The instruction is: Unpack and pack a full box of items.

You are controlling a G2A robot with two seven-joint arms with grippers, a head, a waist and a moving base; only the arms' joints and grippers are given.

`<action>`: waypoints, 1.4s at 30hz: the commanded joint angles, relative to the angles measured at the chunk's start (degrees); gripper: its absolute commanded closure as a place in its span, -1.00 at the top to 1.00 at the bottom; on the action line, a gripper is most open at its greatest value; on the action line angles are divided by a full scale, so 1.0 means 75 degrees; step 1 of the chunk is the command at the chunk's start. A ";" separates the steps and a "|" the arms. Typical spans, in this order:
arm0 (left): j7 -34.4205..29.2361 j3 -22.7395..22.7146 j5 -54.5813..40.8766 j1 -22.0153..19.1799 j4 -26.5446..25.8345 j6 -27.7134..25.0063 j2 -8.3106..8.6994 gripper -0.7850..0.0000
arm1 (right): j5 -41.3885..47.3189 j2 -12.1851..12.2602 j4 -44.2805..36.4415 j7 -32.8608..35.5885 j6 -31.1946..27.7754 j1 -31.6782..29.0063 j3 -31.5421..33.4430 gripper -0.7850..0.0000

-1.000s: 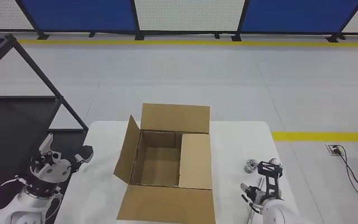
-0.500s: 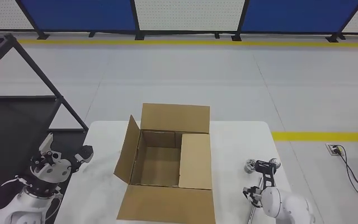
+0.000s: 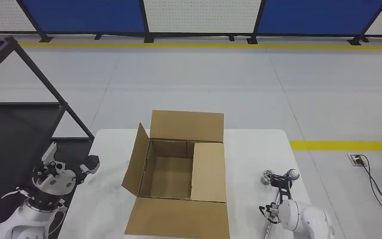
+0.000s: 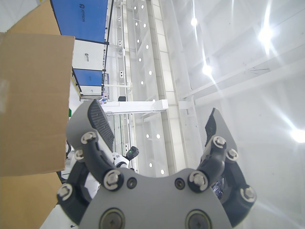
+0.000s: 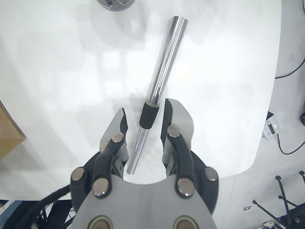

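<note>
Box [image 3: 179, 173] sits mid-worktop [image 3: 250, 149], top open. The 12 o'clock flap leans back and the 6 o'clock flap is laid out toward the robot. The 9 o'clock flap stands angled outward. The 3 o'clock flap looks roughly level over the right part of the opening.

Tube [image 5: 162, 72] lies flat on the worktop at about 4 o'clock from the box, near the right edge. It is chrome, with a black band partway along and a thinner section past it. Right jaws are over it and part open, one finger [image 5: 170, 117] on each side of the band. There is a gap on both sides, so no contact and no grip.

At 12 o'clock from the tube, a clear round piece [image 3: 267, 177] and a white can [image 3: 292, 174] stand side by side. The round piece is nearer the box.

Left jaws are at 9 o'clock from the box, off the worktop's left edge. They are spread wide and hold nothing. The pads [image 4: 100, 117] point up at the ceiling, with box cardboard just beside them.

Further out there is a black frame [image 3: 36, 77] at 10 o'clock, blue panels [image 3: 83, 15] at 12 and a floor socket [image 3: 357, 159] at 3.
</note>
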 commanded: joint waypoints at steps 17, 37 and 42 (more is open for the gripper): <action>0.0000 0.0000 0.0000 0.0000 0.0000 0.0000 0.0000 1.00 | 0.0097 0.0005 0.0831 -0.0283 -0.0283 0.0340 0.0071 -0.29; 0.0000 0.0000 0.0000 0.0000 0.0000 0.0000 0.0000 1.00 | -0.0040 0.0001 0.0525 -0.0406 -0.0198 0.0180 0.0027 -1.00; 0.0000 0.0000 0.0000 0.0000 0.0000 0.0000 0.0000 1.00 | 0.0102 0.0006 -0.0347 -0.0615 -0.0006 -0.0224 0.0243 -1.00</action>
